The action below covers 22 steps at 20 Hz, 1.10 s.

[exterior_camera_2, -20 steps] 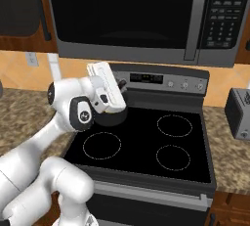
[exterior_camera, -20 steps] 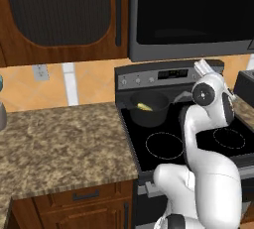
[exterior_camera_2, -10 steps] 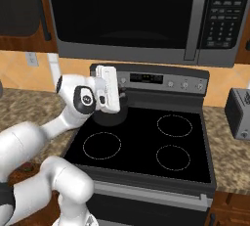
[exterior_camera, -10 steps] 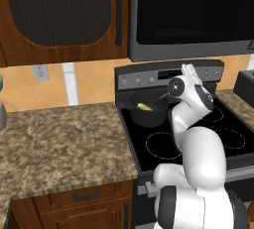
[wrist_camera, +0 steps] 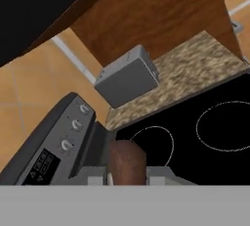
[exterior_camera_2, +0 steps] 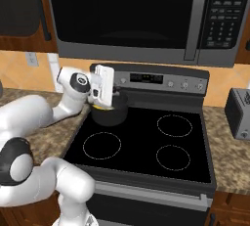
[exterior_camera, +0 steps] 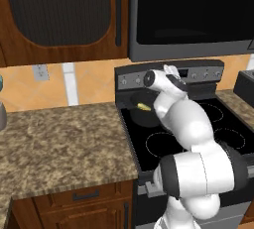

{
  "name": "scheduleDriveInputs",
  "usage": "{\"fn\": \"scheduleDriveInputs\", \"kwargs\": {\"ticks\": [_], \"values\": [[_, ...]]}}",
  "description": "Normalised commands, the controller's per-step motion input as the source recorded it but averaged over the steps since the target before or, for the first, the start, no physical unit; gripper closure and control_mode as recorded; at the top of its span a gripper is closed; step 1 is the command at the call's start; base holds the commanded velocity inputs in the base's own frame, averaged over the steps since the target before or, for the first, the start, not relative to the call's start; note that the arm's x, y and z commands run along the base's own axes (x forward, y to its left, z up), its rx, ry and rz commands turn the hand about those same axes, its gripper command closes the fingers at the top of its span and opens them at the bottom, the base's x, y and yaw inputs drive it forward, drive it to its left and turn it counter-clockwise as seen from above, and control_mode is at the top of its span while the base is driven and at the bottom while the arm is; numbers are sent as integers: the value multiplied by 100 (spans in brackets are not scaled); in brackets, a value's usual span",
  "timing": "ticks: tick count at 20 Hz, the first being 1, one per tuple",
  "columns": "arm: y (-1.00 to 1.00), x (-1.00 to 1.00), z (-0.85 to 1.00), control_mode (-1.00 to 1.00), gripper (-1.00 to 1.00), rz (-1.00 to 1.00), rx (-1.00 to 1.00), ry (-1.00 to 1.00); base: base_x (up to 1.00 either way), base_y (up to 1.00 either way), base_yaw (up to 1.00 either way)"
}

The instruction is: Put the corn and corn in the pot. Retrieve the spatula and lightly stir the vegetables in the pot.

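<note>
The small dark pot (exterior_camera: 140, 120) (exterior_camera_2: 112, 115) stands on the stove's back left burner. One yellow corn (exterior_camera: 144, 107) (exterior_camera_2: 100, 106) cob lies inside it; I cannot make out a second cob. My gripper (exterior_camera_2: 109, 91) (exterior_camera: 174, 80) hovers just above the pot's rim, lying sideways and pointing right across the stove. In the hand view the gripper (wrist_camera: 127, 178) is shut on a brown rod, the spatula (wrist_camera: 126, 159) handle. The spatula's blade is hidden.
A grey toaster (exterior_camera_2: 239, 113) (wrist_camera: 128, 76) sits on the counter right of the stove. The stove's knob panel (exterior_camera_2: 156, 79) rises right behind the pot, and the microwave (exterior_camera_2: 132, 14) hangs over it. Speckled counter (exterior_camera: 59, 139) lies to the left. Three burner rings (exterior_camera_2: 173, 156) are bare.
The hand has shifted a little left, still on its side, ending over the pot. The jaws stayed shut on the handle.
</note>
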Motion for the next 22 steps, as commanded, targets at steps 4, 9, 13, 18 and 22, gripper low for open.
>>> {"fn": "scheduleDriveInputs", "kwargs": {"ticks": [4, 9, 13, 18, 22], "values": [[30, 24, -34, -100, 100, -10, 0, 10, 0, 0, 0], [15, 22, -45, -100, 100, -11, 0, 5, 0, 0, 0], [0, 1, -40, -100, 100, -14, 0, 0, 0, 0, 0], [0, 7, -50, -100, 100, -14, 0, 0, 0, 0, 0], [11, 16, -60, -100, 100, -14, -2, -1, 0, 0, 0]]}}
